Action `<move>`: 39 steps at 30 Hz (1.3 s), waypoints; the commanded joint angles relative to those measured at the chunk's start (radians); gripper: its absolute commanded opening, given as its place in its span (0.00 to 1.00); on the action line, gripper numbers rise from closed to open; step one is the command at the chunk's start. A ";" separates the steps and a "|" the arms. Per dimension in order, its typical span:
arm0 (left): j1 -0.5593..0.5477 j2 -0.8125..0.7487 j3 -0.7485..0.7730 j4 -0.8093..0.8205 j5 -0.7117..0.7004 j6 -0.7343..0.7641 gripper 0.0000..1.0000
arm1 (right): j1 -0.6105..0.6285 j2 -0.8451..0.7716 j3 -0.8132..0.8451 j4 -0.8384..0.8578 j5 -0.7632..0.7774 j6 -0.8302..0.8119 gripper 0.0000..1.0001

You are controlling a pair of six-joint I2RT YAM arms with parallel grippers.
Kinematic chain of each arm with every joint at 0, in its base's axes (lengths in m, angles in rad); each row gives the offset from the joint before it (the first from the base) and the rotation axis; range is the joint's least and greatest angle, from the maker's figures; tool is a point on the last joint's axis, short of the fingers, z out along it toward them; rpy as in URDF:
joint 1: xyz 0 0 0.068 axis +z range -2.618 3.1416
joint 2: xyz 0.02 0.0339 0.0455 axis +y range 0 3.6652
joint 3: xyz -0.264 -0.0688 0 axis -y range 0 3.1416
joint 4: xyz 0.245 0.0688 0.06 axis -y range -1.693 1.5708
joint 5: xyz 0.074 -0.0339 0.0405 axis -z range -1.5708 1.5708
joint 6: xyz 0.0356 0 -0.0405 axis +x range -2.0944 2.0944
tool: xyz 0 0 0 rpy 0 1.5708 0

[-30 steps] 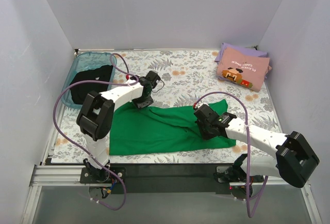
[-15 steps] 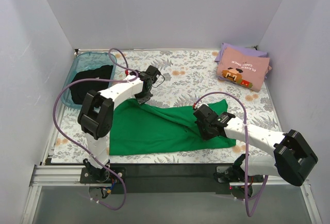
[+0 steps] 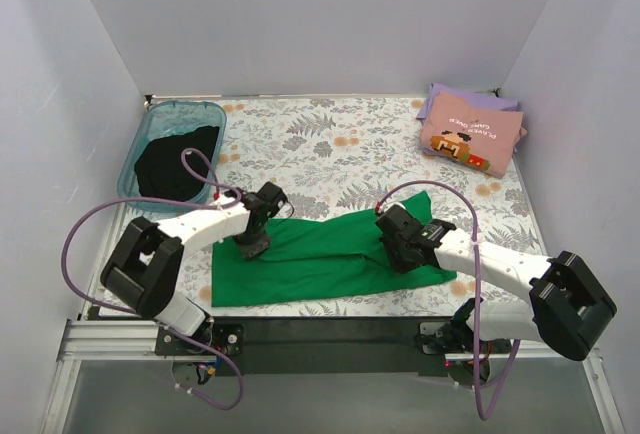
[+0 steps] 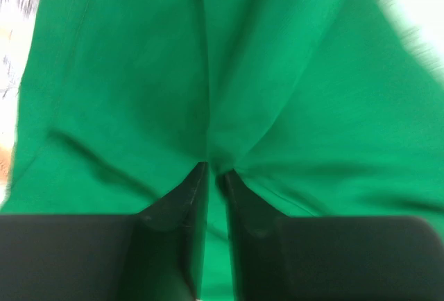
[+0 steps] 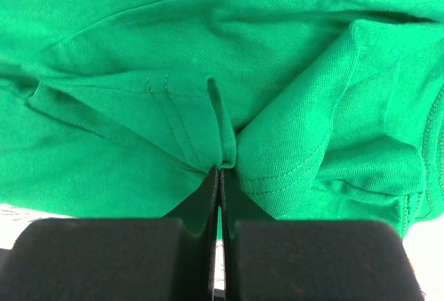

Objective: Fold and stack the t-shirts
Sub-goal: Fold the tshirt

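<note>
At far left, the black t-shirt (image 3: 176,159) lies bunched in the teal bin (image 3: 186,105). Just right of it, the left gripper (image 3: 251,245) presses down on the upper-left edge of the green t-shirt (image 3: 320,254) – its fingers (image 4: 182,200) drawn nearly together, pinching a raised ridge of the cloth. The green shirt lies spread across the near part of the floral table (image 3: 340,144). On its right side the right gripper (image 3: 398,250) clamps a stitched hem fold, fingers (image 5: 201,207) tight together. At far right, the folded pink t-shirt (image 3: 470,140) rests on the lavender t-shirt (image 3: 452,101).
</note>
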 commanded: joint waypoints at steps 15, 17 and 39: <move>0.073 -0.087 0.164 -0.049 -0.074 -0.002 0.61 | 0.006 0.039 0.001 0.000 0.006 0.012 0.01; 0.135 -0.035 0.196 -0.044 -0.057 0.014 0.58 | 0.004 0.037 0.002 0.003 0.004 0.012 0.01; 0.188 0.161 0.226 0.054 -0.054 0.098 0.47 | 0.004 0.046 0.004 0.012 0.004 0.010 0.01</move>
